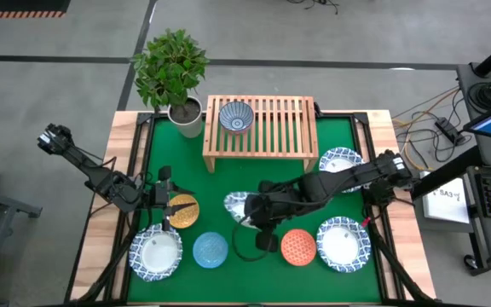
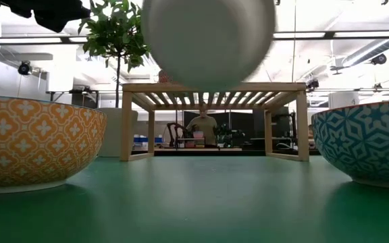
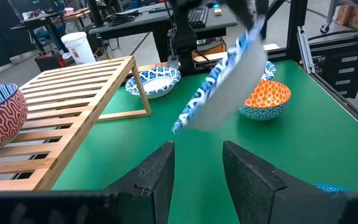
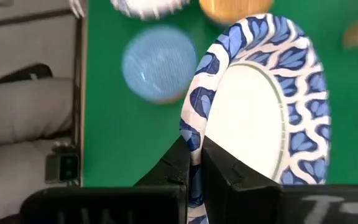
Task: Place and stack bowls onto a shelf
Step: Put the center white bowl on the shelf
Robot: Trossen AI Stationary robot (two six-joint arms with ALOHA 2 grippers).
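Paper by the look of that wide white plate (image 4: 260, 106), so light and flexible, hanging tilted over the green table middle with the right gripper (image 4: 194, 163) pinched on its blue rim, probably the only graspable spot.

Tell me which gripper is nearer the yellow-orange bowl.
Left. The left gripper hovers open right beside the yellow-orange bowl. The right gripper is farther off toward the table's middle, shut on the rim of a wide white blue-rimmed plate held off the table.
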